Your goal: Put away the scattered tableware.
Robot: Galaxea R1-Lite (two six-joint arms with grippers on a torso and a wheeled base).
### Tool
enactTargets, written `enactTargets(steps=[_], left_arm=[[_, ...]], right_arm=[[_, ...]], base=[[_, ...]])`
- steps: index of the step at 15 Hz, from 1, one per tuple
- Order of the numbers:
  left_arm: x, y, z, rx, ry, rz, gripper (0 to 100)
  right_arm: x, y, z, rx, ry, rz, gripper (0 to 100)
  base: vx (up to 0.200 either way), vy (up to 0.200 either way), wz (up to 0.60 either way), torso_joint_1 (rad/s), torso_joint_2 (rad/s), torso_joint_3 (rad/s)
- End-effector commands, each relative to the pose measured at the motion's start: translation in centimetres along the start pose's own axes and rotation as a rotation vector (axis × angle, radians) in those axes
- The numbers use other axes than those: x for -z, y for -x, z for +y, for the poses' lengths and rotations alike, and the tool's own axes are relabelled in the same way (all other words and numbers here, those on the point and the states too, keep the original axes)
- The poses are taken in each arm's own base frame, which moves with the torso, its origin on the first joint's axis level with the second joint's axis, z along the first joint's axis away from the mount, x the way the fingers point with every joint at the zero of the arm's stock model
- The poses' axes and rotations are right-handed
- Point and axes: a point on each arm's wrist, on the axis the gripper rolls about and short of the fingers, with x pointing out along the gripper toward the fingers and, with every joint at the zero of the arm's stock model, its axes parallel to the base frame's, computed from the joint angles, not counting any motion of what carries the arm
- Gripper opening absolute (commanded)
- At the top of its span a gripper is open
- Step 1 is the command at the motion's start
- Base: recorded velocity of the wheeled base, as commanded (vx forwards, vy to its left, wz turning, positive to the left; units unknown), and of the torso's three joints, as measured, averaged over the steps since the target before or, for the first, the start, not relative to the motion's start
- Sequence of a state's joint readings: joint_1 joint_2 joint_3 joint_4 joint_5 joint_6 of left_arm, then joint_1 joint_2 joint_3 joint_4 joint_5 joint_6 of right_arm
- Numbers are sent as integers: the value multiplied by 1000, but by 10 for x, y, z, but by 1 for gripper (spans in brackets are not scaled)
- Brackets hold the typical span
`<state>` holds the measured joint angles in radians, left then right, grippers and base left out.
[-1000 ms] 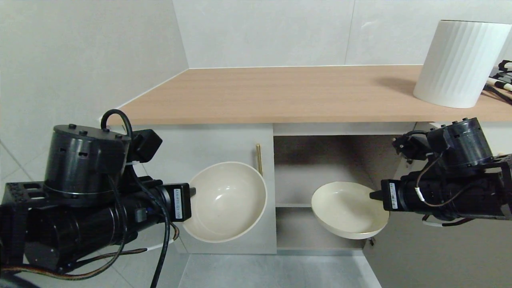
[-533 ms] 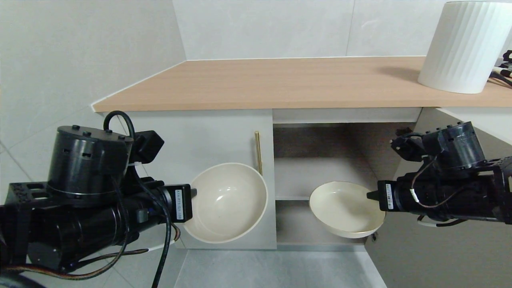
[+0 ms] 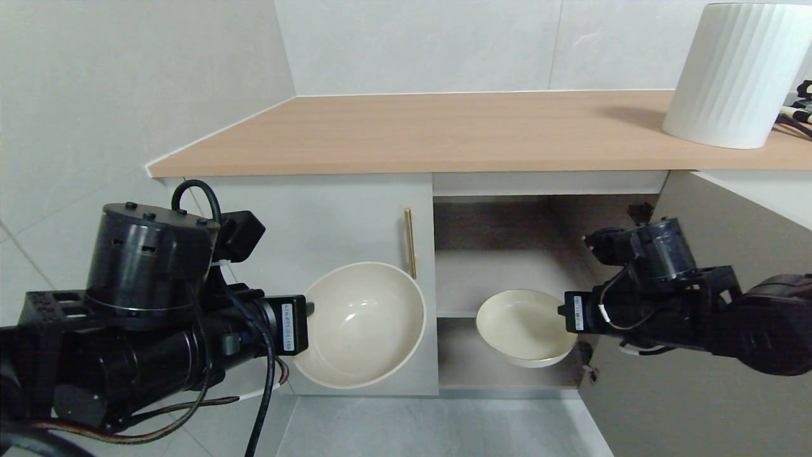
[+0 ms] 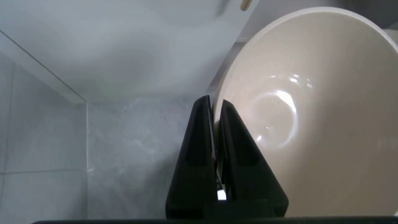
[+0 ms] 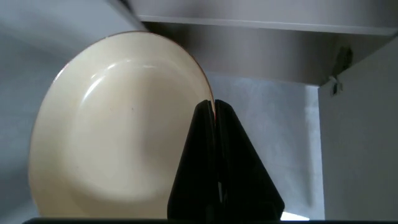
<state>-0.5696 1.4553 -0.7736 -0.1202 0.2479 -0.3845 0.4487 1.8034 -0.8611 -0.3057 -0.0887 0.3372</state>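
Left fingers [image 4: 200,143] clamped on bowl [image 3: 361,324] rim — right fingers [image 5: 202,149] clamped on plate [image 3: 523,327], at open cabinet [image 3: 507,273].

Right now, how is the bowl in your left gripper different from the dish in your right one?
The bowl is deep and round; the dish is shallow and flatter. The bowl hangs before the closed door; the dish is at the open cupboard. Both are cream, each pinched at its rim: left gripper on the bowl, right gripper on the dish.
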Motion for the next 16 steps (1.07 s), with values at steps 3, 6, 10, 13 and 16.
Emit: enactTargets(steps=[3,6,10,13,16], left_arm=[[1,-1,0,-1,-1,4,0],[1,-2,-1,1,-4,8,0],[5,-8,-2,-6,-11,30,0],[5,-9,-2,-7,-12,31,0],[5,-9,-3,-6,-12,32,0]], right_arm=[[34,-91,-16,62,-22,-2,0],[34,-124,-21,121,-46,-77,0],[23,-158,-33,190,-123,-140,0],[19,-181,-45,270,-151,-185,0],[16,-190,-50,284,-160,-199,0]], base=[[0,0,0,0,0,0],[0,0,0,0,0,0],[0,0,0,0,0,0],[0,0,0,0,0,0],[0,0,0,0,0,0]])
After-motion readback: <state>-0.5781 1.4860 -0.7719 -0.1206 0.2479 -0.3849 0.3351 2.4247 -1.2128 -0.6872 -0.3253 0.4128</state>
